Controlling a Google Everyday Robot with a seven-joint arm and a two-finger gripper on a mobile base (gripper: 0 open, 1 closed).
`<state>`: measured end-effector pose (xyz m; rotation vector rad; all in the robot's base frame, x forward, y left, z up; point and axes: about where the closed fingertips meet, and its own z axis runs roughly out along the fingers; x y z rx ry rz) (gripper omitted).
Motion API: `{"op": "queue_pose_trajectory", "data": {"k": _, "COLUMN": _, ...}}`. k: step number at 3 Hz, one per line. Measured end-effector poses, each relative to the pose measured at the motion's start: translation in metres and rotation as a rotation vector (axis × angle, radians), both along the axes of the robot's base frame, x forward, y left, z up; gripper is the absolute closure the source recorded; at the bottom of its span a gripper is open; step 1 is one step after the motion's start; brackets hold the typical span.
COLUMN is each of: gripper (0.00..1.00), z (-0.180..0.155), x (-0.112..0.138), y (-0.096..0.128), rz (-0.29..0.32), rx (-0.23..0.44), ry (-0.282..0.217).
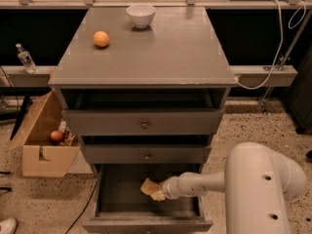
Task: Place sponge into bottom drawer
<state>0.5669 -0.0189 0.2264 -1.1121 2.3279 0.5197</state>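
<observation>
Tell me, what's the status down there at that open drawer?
Gripper inside bottom drawer. Sponge at its tip. Orange, bowl up top, well clear.

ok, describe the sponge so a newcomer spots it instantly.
Find the grey three-drawer cabinet; its bottom drawer is pulled open. Inside it, right at the robot's gripper, is the sponge: pale yellow and blocky, unlike the round orange on the cabinet top.
</observation>
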Motion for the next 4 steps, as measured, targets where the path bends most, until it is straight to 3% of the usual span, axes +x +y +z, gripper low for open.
{"op": "queue_pose_trajectory", "data": {"k": 1, "gripper": 0.26, "z": -0.024, "x": 0.007, "y": -0.002, "rz": -0.047, "rx": -0.022, "ry": 0.020}}
{"op": "queue_pose_trajectory", "data": {"k": 2, "gripper": 0.03, "z": -0.036, "x": 0.011, "y": 0.000, "rz": -0.061, "rx": -0.019, "ry": 0.031}}
{"op": "queue_pose_trajectory", "data": {"k": 3, "gripper": 0.00, "z": -0.044, "x": 0.012, "y": 0.001, "rz": -0.058, "rx": 0.008, "ry": 0.032}}
{"op": "queue_pose_trajectory", "data": {"k": 4, "gripper": 0.00, "z": -0.033, "x": 0.005, "y": -0.013, "rz": -0.061, "rx": 0.067, "ry": 0.000}}
